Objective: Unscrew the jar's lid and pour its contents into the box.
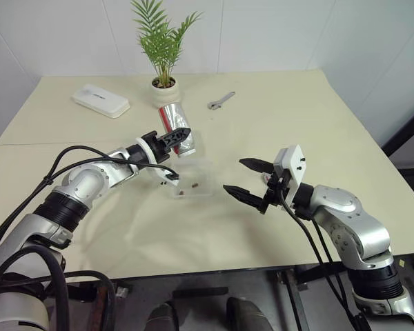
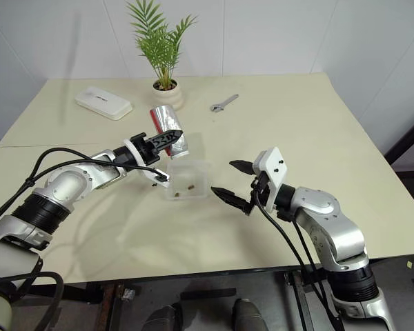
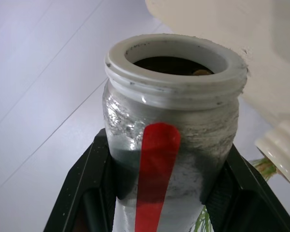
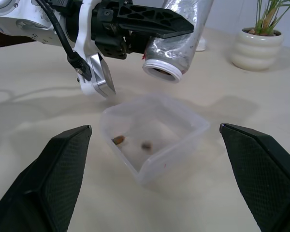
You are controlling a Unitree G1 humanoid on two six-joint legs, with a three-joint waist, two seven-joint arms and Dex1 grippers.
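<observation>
My left gripper (image 1: 178, 138) is shut on the jar (image 1: 171, 117), a silvery cylinder with a red stripe. The jar is tipped with its open white-rimmed mouth (image 4: 160, 72) facing down over the box (image 1: 193, 181). The box is a clear shallow square tray on the table, and two brownish bits of the contents (image 4: 118, 139) lie in it. In the left wrist view one more bit (image 3: 199, 72) shows just inside the jar's rim. My right gripper (image 1: 233, 175) stands open and empty just right of the box, pointing at it. The lid is partly in view behind my right gripper's fingers.
A white plant pot (image 1: 164, 88) with a palm stands behind the jar. A flat white oblong case (image 1: 101, 101) lies at the back left and a wrench (image 1: 221, 101) at the back middle. The table's front edge runs close under both arms.
</observation>
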